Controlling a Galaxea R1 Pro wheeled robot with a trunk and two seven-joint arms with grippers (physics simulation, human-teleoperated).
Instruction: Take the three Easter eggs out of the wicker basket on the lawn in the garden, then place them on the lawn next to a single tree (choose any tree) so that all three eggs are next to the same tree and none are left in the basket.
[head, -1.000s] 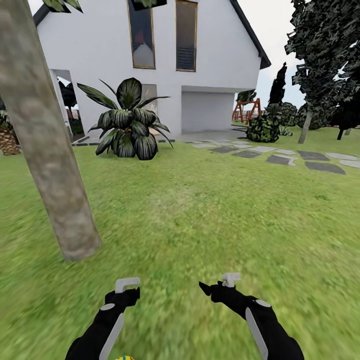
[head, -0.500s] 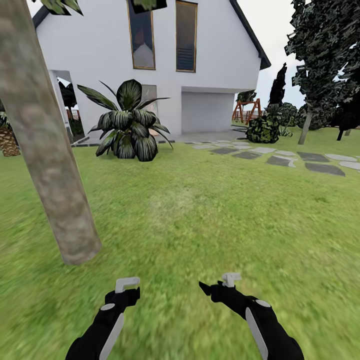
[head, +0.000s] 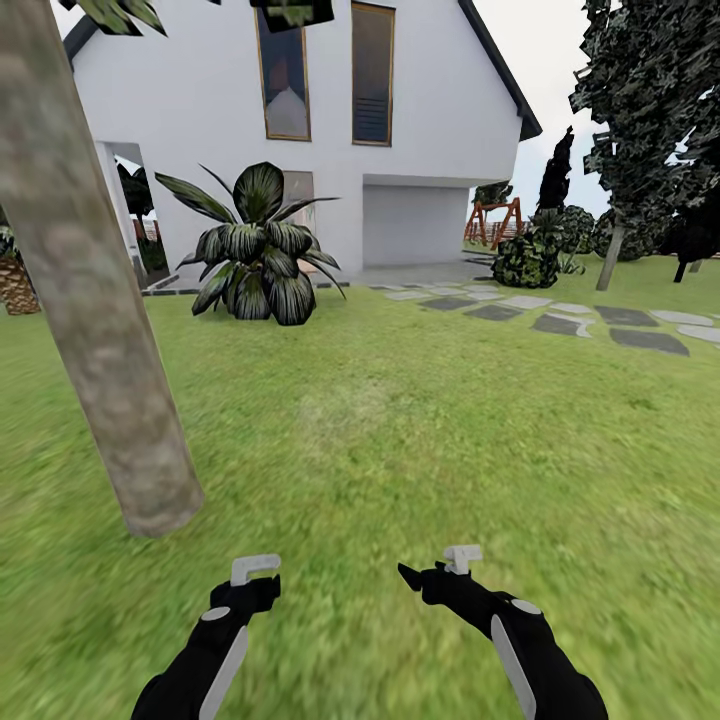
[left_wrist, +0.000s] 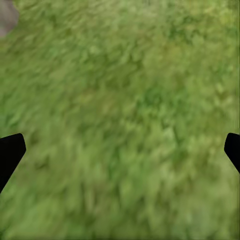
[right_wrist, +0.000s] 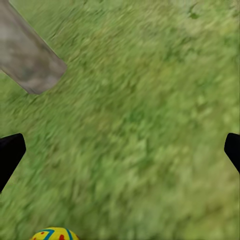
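Observation:
The tree has a thick mottled grey-brown trunk that leans up the left of the head view and meets the lawn just ahead-left of my arms. My left gripper hangs low over the grass, open and empty, a little right of the trunk's base. My right gripper is beside it, also open and empty. In the right wrist view, one yellow Easter egg with red dots and a blue-green band lies on the grass, with the trunk beyond it. The wicker basket is out of view.
A white house stands ahead with a broad-leaved dark plant in front of it. A grey stepping-stone path runs off to the right toward dark trees. Open grass stretches ahead and to the right.
The whole head view has shifted slightly. The top of an egg that showed at its bottom edge one second ago has slipped out of frame. Both arms hold the same pose.

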